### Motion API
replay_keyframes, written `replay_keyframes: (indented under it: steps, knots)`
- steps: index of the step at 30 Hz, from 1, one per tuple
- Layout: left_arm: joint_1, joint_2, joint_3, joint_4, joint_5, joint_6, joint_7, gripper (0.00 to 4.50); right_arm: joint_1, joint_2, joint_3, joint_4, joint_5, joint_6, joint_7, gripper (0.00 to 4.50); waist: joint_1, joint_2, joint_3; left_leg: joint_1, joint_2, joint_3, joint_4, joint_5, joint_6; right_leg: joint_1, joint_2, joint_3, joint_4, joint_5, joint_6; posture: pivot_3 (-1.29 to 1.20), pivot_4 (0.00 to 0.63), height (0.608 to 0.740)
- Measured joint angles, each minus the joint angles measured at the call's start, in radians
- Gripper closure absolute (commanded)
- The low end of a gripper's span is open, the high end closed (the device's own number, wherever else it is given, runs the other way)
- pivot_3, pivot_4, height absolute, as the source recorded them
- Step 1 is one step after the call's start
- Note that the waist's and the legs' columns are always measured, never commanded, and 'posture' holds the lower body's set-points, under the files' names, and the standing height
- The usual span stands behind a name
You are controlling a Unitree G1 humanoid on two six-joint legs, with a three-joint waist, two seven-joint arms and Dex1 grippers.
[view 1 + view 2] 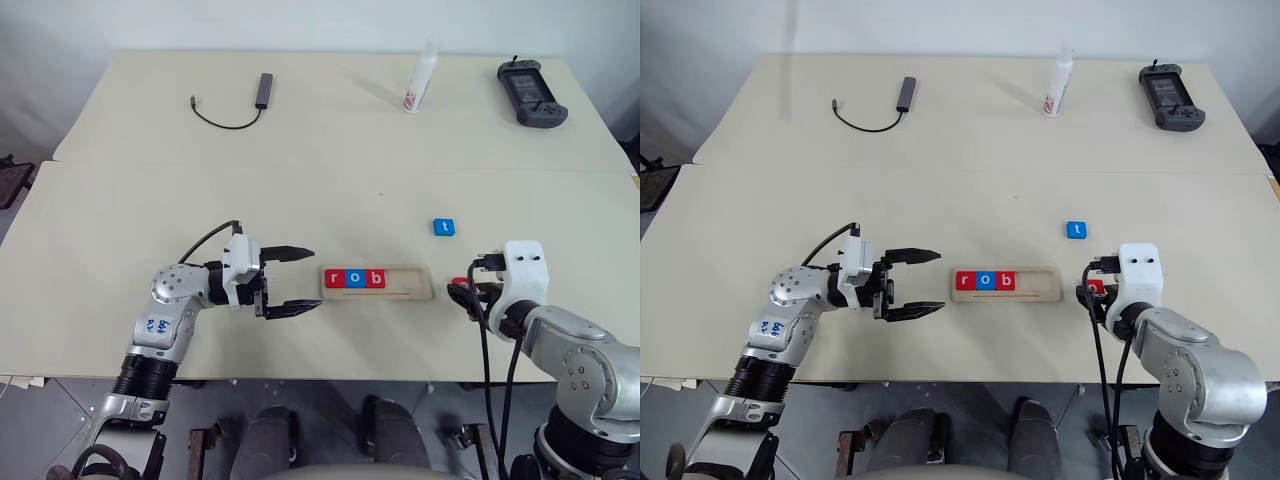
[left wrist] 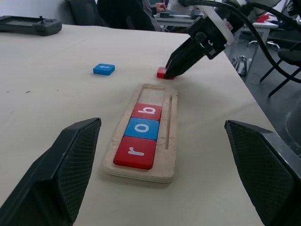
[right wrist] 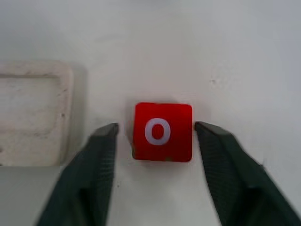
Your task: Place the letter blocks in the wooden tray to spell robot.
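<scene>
1. The right gripper (image 3: 155, 141) sits low over the table (image 1: 300, 130). A red block with a white "o" (image 3: 163, 131) lies flat on the table between its two fingers (image 3: 94, 174).
2. The fingers stand open, one on each side of the red "o" block. There is a thin gap on both sides, so they are not squeezing it. It looks let go, not held.
3. Just past one finger is the empty end of the wooden tray (image 3: 33, 117). The "o" block is close beside that end, but outside it.
4. In the tray lie three blocks in a row: a red "r" (image 2: 134, 152), a blue "o" (image 2: 143, 128) and a red "b" (image 2: 147, 111). Two places are still free at the end near the right gripper.
5. The blue "t" block (image 1: 444, 227) lies alone on the table, farther out from the right gripper, past the tray's end.
6. The left gripper (image 1: 295, 280) hangs just off the other end of the tray, pointing at it. Its fingers are wide open and hold nothing.
7. I think the blocks are light, hard and smooth. They are thin, so they could slip or flip if pinched at a corner.
8. The best way to take one is by two flat sides, right in the middle, low down near the table.
9. The red "o" should go next to the "b". The fit looks snug, so it must go in flat and straight.
</scene>
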Motion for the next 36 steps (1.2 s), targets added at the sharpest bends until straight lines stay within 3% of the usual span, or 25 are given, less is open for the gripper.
replay_keyframes:
  steps: [2, 6, 9, 13, 18, 24, 27, 34, 36]
  knots:
    - [0.0, 0.0, 0.0, 0.0, 0.003, -0.001, 0.003, 0.0, -0.007, -0.106, -0.006, 0.014, 0.027, -0.016, 0.061, 0.05, 0.002, 0.0, 0.0, 0.0, 0.0, -0.001, 0.0, 0.0, 0.0, 0.0, 0.0, -0.001, 0.0, 0.0, 0.0, 0.0, 0.15, 0.74]
    - [0.005, 0.0, 0.001, -0.006, 0.007, -0.002, 0.012, 0.0, 0.04, -0.312, 0.007, 0.08, 0.077, -0.108, 0.207, 0.05, 0.001, 0.0, 0.0, 0.0, 0.0, -0.001, -0.001, 0.0, 0.0, 0.001, 0.0, -0.001, -0.002, 0.0, 0.0, 0.0, 0.15, 0.74]
    - [0.028, 0.001, 0.002, -0.028, 0.009, -0.002, 0.024, 0.0, 0.136, -0.55, 0.098, 0.219, 0.055, -0.486, 0.479, 0.05, 0.0, -0.001, 0.0, 0.001, -0.001, 0.0, -0.001, -0.001, 0.001, 0.002, 0.0, -0.001, -0.003, 0.0, 0.001, 0.0, 0.15, 0.74]
    - [0.039, 0.004, 0.004, -0.042, 0.015, -0.002, 0.044, 0.0, 0.164, -0.673, 0.234, 0.415, -0.044, -1.034, 0.776, 0.05, -0.002, -0.002, 0.001, 0.002, 0.0, 0.001, 0.0, 0.0, 0.001, 0.002, 0.0, -0.001, -0.003, 0.0, 0.001, 0.0, 0.15, 0.74]
    - [0.072, 0.034, 0.032, -0.082, 0.014, 0.002, 0.07, 0.0, -0.036, -0.643, 0.403, 0.762, -0.129, -1.335, 0.959, 0.05, -0.005, -0.003, 0.002, 0.002, 0.001, 0.001, 0.001, 0.0, 0.001, 0.003, 0.0, -0.001, -0.002, 0.0, 0.001, 0.0, 0.15, 0.74]
    - [0.124, 0.056, 0.036, -0.152, 0.013, 0.031, 0.095, 0.0, -0.194, -0.62, 0.524, 0.971, -0.201, -1.409, 1.068, 0.05, 0.005, -0.003, 0.002, 0.0, 0.001, -0.002, 0.001, 0.0, 0.001, 0.003, -0.001, -0.003, -0.003, 0.0, 0.001, 0.0, 0.15, 0.74]
    - [0.13, 0.06, 0.039, -0.193, 0.012, 0.045, 0.112, 0.0, -0.241, -0.608, 0.548, 1.008, -0.214, -1.387, 1.1, 0.6, 0.004, -0.003, 0.002, 0.001, 0.001, -0.002, 0.002, 0.0, 0.001, 0.004, 0.0, -0.003, -0.003, 0.0, 0.001, 0.0, 0.15, 0.74]
    - [0.153, 0.067, 0.044, -0.218, 0.01, 0.062, 0.137, 0.0, -0.282, -0.601, 0.568, 1.025, -0.236, -1.369, 1.145, 2.94, 0.003, -0.003, 0.002, 0.001, 0.001, -0.002, 0.002, 0.0, 0.001, 0.004, 0.0, -0.003, -0.003, 0.0, 0.001, 0.0, 0.15, 0.74]
    - [0.153, 0.068, 0.044, -0.218, 0.01, 0.063, 0.139, 0.0, -0.288, -0.599, 0.574, 1.021, -0.233, -1.357, 1.165, 3.05, 0.003, -0.003, 0.002, 0.001, 0.001, -0.002, 0.002, 0.0, 0.001, 0.004, 0.0, -0.003, -0.003, 0.0, 0.001, 0.0, 0.15, 0.74]
